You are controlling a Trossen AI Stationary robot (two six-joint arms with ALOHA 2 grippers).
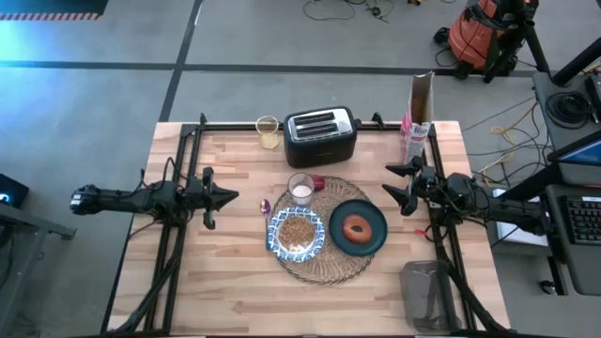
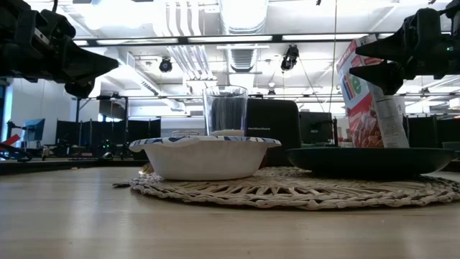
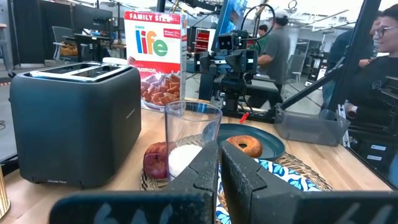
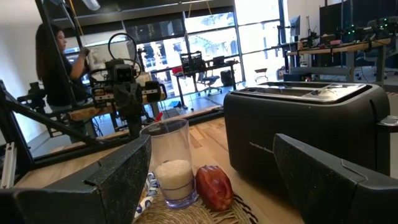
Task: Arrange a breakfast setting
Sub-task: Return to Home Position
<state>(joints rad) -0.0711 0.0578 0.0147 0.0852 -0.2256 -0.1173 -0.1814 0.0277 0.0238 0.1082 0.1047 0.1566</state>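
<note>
A round woven placemat (image 1: 331, 268) lies at the table's middle. On it rest a dark teal plate (image 1: 376, 225) with a brown ring pastry (image 1: 357, 228), a blue-and-white bowl (image 1: 297, 233) of cereal, and a clear glass (image 1: 300, 188) with something white in its bottom. A small red fruit (image 4: 213, 186) sits beside the glass. My left gripper (image 1: 233, 197) hovers shut left of the placemat, above the table. My right gripper (image 1: 392, 184) hovers open to the right of it, fingers wide apart. Neither touches anything.
A black toaster (image 1: 320, 135) stands at the far edge, a small jar (image 1: 268, 131) to its left, a cereal box (image 1: 420, 111) at the far right. A grey open container (image 1: 430, 296) sits near the right front corner. People stand beyond the table.
</note>
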